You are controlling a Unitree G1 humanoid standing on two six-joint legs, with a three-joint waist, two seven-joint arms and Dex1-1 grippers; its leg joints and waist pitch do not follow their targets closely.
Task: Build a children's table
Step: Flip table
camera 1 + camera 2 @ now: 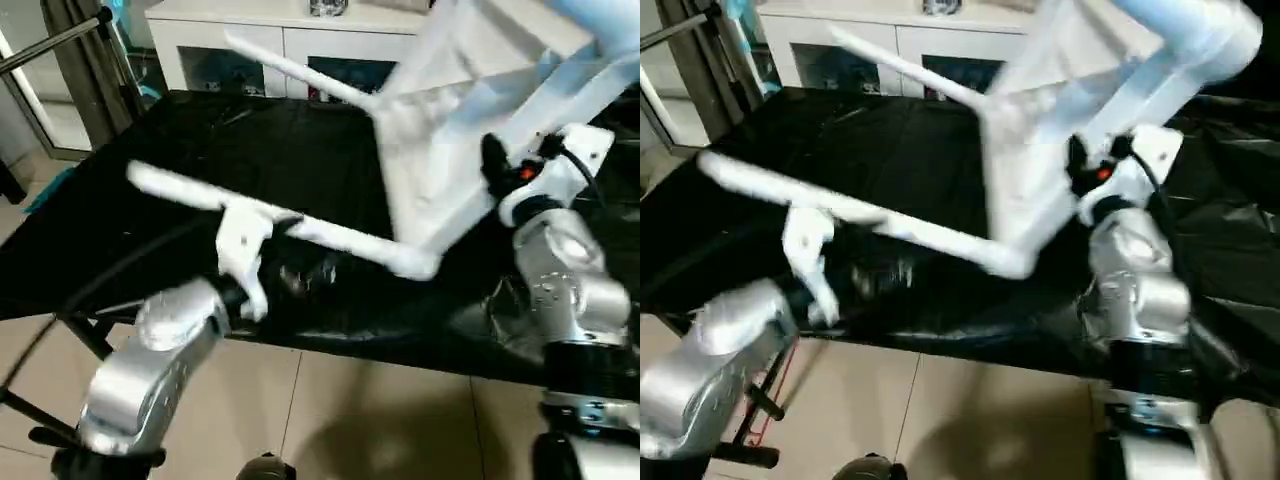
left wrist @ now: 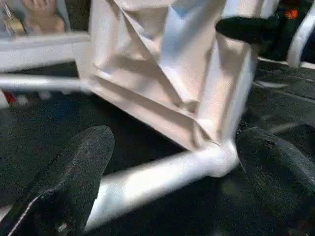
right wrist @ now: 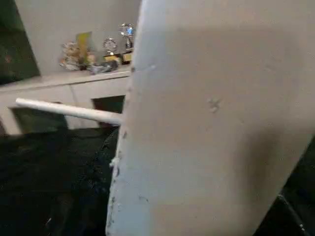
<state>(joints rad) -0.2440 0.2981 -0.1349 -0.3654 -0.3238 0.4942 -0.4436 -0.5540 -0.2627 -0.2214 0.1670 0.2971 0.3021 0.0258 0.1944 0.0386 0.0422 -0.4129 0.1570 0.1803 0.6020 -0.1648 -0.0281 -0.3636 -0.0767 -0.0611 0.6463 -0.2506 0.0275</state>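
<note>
The children's table (image 1: 450, 130) stands tilted on its side on the black-covered bench. One white leg (image 1: 340, 238) reaches low across the bench toward my left. A second leg (image 1: 300, 72) points toward the cabinet, and a third leg (image 1: 1185, 45) rises at the upper right. My left gripper (image 2: 174, 142) is open, its black fingers (image 2: 74, 182) standing wide on either side of the low leg (image 2: 147, 179) without touching it. My right gripper (image 1: 497, 165) is shut on the edge of the table's top, one black finger pressed against the ribbed underside.
The bench's black cloth (image 1: 200, 150) runs to a front edge just past my forearms, with tiled floor (image 1: 330, 400) below. A white glass-door cabinet (image 1: 260, 40) stands behind the bench. A metal stand (image 1: 60, 40) is at the far left.
</note>
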